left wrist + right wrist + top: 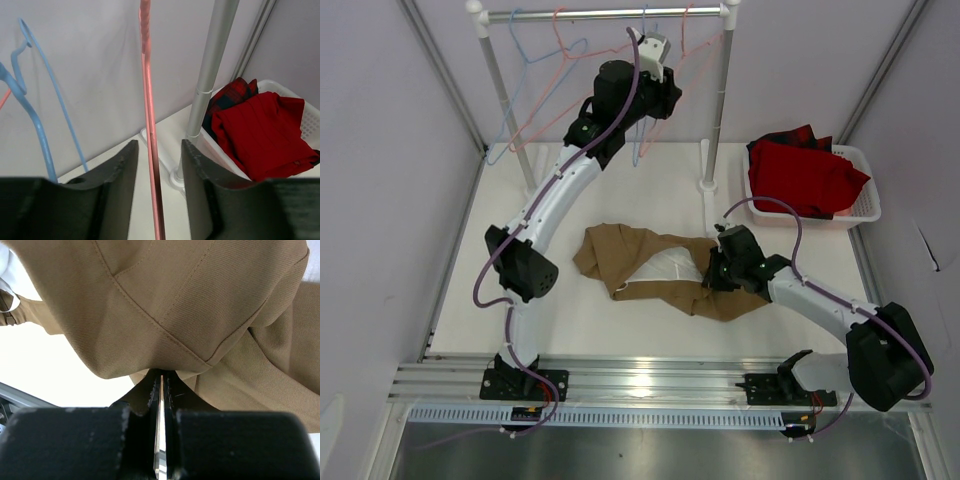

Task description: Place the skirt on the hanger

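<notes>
- Top external view: the skirt (650, 270) lies crumpled on the surface (560, 320). Its paler lining shows at the middle, and it is well apart from the rail (610, 14) at the back.
- The right jaws are down at the skirt's right side. The right wrist view shows them pressed together, with a fold of tan cloth caught at their tips.
- The left arm (560, 190) reaches up to the rail. In the left wrist view the left jaws stand apart, and one wire of the hanger (150, 125) runs between them, touching neither side as far as I can tell.
- Step in hand, as I judge it: taking hold of the hanger so it can come off the rail and go to the skirt.
- To do it well, centre the wire deep between the jaws before pinching. Thin wire will likely swivel or slip out of a shallow grip.
- Lift the hook clear of the rail before drawing away. The blue hangers (42, 145) hang just beside and could tangle, and the pole (212, 65) stands near on the other side.
- The right jaws seem to hold only a small fold, so raise the cloth slowly or it may slide out.
</notes>
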You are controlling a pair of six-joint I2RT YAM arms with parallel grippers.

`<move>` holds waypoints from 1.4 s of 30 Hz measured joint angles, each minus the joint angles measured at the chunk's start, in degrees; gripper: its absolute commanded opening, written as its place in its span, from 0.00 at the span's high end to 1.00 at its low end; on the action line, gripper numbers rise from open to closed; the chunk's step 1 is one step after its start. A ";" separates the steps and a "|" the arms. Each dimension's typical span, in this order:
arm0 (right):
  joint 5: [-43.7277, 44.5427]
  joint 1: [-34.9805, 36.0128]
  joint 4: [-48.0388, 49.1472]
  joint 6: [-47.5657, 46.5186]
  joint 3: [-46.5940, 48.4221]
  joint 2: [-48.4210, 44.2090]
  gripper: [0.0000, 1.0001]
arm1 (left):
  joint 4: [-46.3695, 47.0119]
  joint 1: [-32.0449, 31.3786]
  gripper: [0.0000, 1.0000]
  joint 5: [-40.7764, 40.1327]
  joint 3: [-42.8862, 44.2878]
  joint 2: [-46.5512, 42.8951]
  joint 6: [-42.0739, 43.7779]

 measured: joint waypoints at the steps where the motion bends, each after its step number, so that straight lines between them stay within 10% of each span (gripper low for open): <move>1: 0.00 -0.04 0.04 0.00 0.00 0.15 1.00 | 0.02 0.00 0.61 0.00 0.00 0.04 -0.04; 11: -0.37 -0.44 0.37 -0.22 0.00 1.20 1.00 | 0.17 0.02 0.98 -0.48 0.04 0.33 0.42; 42: -1.49 -1.11 1.20 -1.22 0.00 2.89 1.00 | -0.15 0.04 1.00 -4.07 -3.45 -4.76 0.92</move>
